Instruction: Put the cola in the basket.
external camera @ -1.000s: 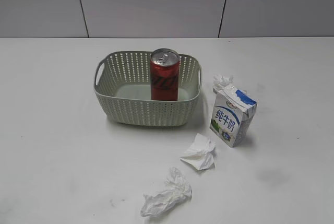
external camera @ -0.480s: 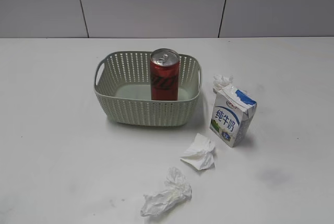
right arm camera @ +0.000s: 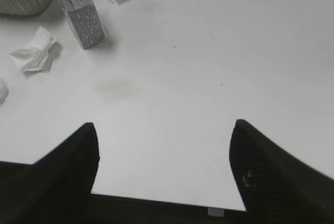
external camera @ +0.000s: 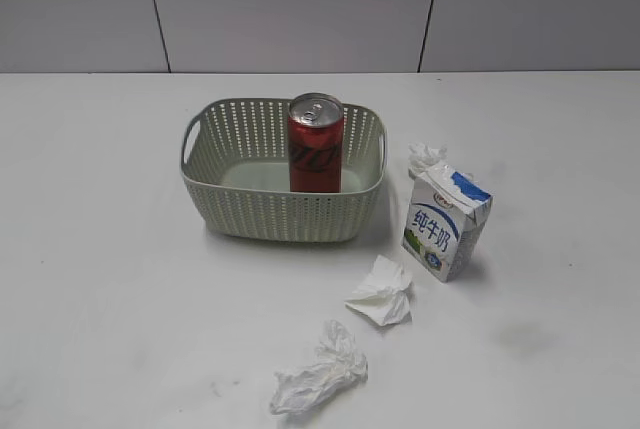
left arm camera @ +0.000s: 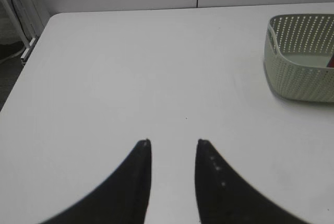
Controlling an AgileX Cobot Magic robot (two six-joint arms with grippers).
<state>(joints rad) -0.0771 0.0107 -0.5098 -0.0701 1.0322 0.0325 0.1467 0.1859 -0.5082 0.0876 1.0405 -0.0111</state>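
Left gripper (left arm camera: pixel 173 143): fingers slightly parted, holding nothing, over bare surface (left arm camera: pixel 156 67) well left of the basket (external camera: pixel 283 174). Cola (external camera: pixel 316 144) stands upright inside the basket, toward its right half. Judged: placement done. Milk carton (external camera: pixel 445 224) and crumpled tissues (external camera: pixel 382 292) lie right and near. Right gripper (right arm camera: pixel 163 127): fingers wide apart, empty. Good finish: both arms stay clear so the can is not tipped.
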